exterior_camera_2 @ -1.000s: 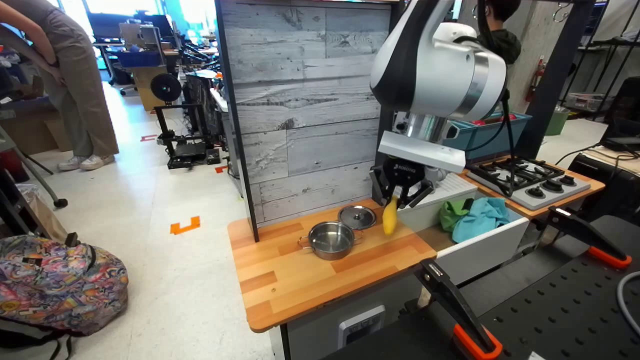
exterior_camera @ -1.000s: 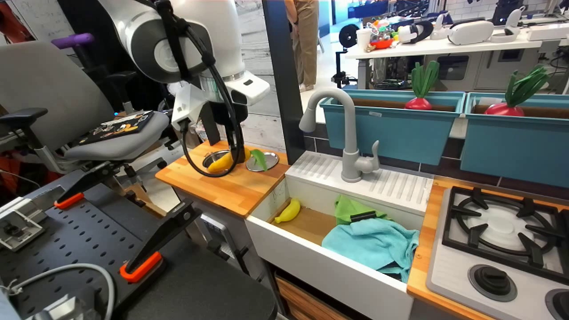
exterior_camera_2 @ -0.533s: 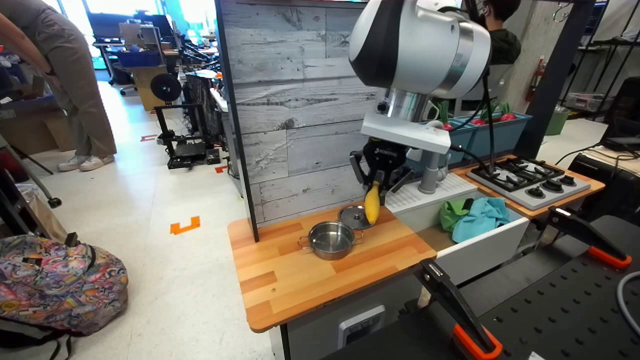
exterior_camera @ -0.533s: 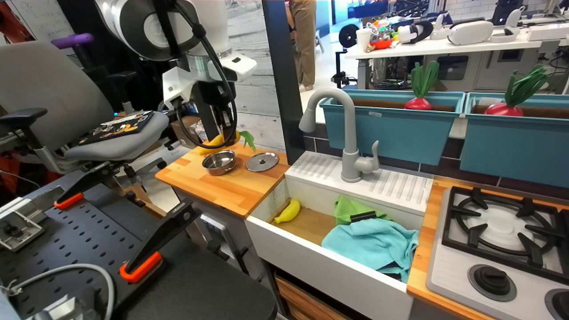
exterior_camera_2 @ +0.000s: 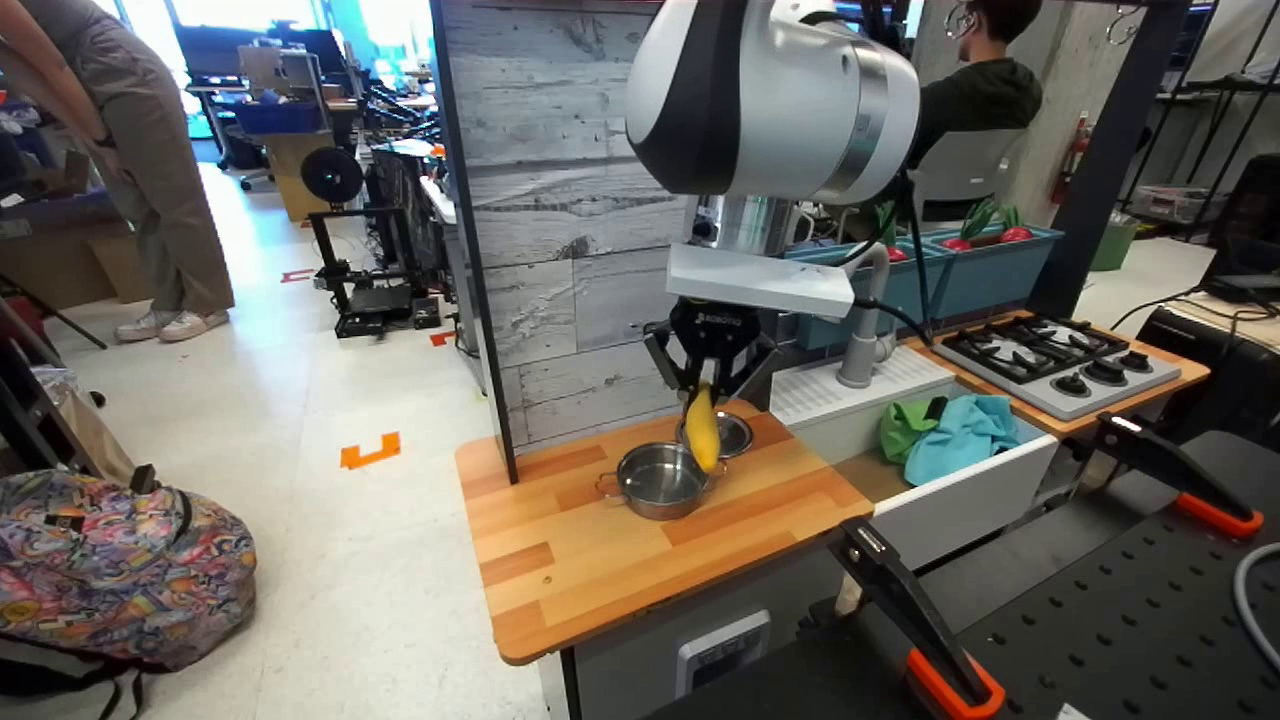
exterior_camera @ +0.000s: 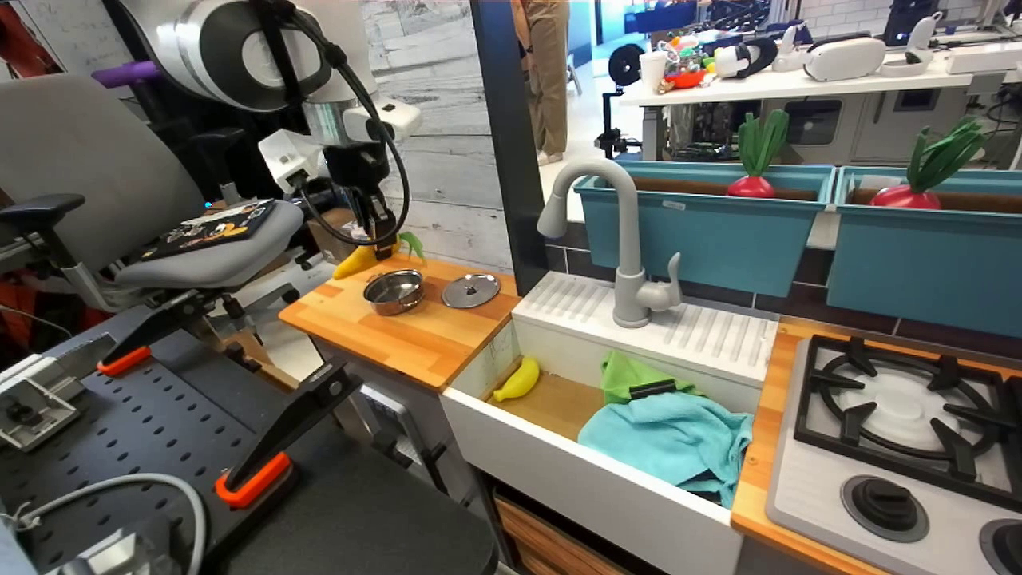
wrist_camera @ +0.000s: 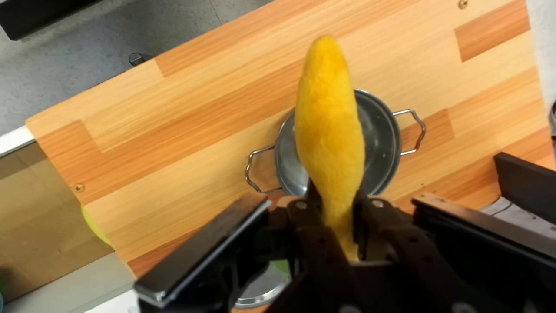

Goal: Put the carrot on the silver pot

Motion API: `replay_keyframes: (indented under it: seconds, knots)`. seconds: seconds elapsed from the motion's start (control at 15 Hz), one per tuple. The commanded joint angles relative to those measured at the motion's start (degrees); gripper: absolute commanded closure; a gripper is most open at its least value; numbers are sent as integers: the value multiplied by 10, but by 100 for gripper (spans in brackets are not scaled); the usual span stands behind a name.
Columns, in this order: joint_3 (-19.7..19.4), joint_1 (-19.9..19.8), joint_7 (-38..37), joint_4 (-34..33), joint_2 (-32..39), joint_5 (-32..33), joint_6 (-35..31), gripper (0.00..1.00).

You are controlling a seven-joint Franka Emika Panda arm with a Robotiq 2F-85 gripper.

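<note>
The carrot [wrist_camera: 330,126] is golden yellow, deepening toward orange at its tip, with green leaves [exterior_camera: 413,245]. The gripper [exterior_camera_2: 702,392] is black with pale lettering; the arm [exterior_camera_2: 780,110] is white with a black band. The silver pot [exterior_camera_2: 655,490] and the lid [exterior_camera: 471,294] are shiny grey. The counter [exterior_camera_2: 600,580] mixes honey planks with redder-brown blocks, and the far wall panel [exterior_camera_2: 590,180] is whitish grey, streaked like wood grain. In an exterior view the sink [exterior_camera: 591,499] is white, its banana [exterior_camera: 519,379] at left lemon yellow, its cloths [exterior_camera: 671,435] at right lime green and turquoise; the far planters [exterior_camera: 703,231] are teal, their radishes [exterior_camera: 751,187] red with green tops. In an exterior view, the backpack [exterior_camera_2: 130,570] at left swirls with pink, purple, orange and blue.
</note>
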State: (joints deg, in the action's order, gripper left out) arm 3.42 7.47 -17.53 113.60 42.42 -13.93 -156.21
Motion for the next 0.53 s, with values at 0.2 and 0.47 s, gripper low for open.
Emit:
replay_keyframes:
  seconds: [0.2, 0.47]
  knots:
    - [-37, 49, -27, -53, 49, 44, 17, 97]
    - [-47, 60, -33, -95, 87, 52, 27, 97]
